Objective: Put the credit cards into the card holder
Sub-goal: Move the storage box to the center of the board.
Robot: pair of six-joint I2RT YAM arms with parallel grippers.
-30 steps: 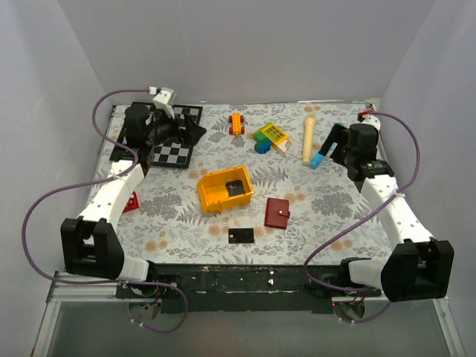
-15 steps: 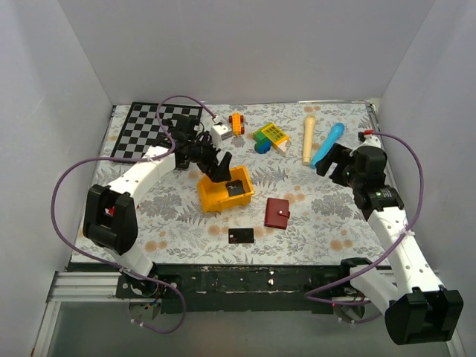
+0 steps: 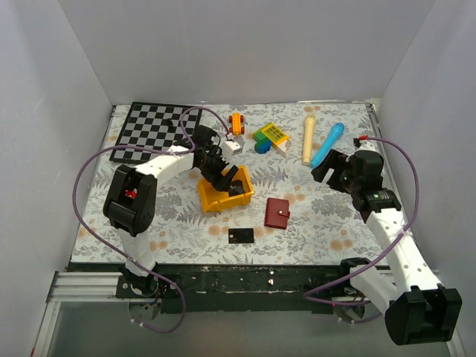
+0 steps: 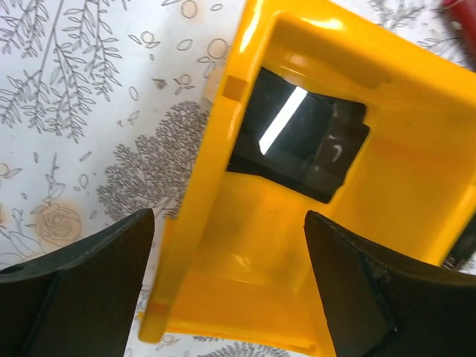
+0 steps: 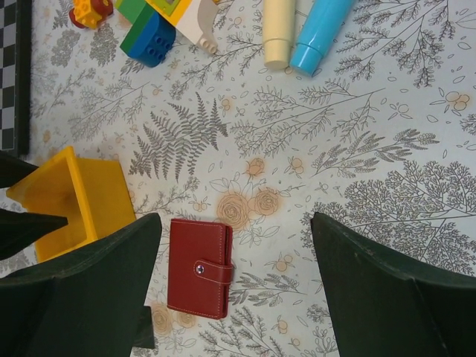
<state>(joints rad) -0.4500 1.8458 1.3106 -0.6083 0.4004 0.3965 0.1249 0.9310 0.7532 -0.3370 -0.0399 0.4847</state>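
Note:
A black credit card [image 4: 297, 137] lies tilted inside a yellow bin [image 4: 223, 245]. My left gripper [image 4: 227, 286] hangs open just above the bin, one finger past its left wall and the other over its inside. In the top view that gripper [image 3: 227, 178] is over the bin [image 3: 216, 199], and a second black card [image 3: 241, 236] lies flat on the cloth near the front edge. The maroon card holder [image 5: 199, 268] lies closed with its tab snapped, below my open right gripper [image 5: 234, 286] and toward its left finger. The top view shows the holder [image 3: 277, 213] left of and nearer than the right gripper [image 3: 327, 165].
A chessboard [image 3: 152, 130] lies at the back left. Along the back sit an orange toy car [image 3: 236, 123], coloured blocks [image 3: 269, 136], a cream cylinder [image 3: 308, 139] and a blue cylinder [image 3: 328, 144]. A white die [image 3: 233, 146] rests behind the bin.
My left arm has swung from the chessboard at the far left across to the yellow bin. The right arm has shifted a little toward the middle of the table.

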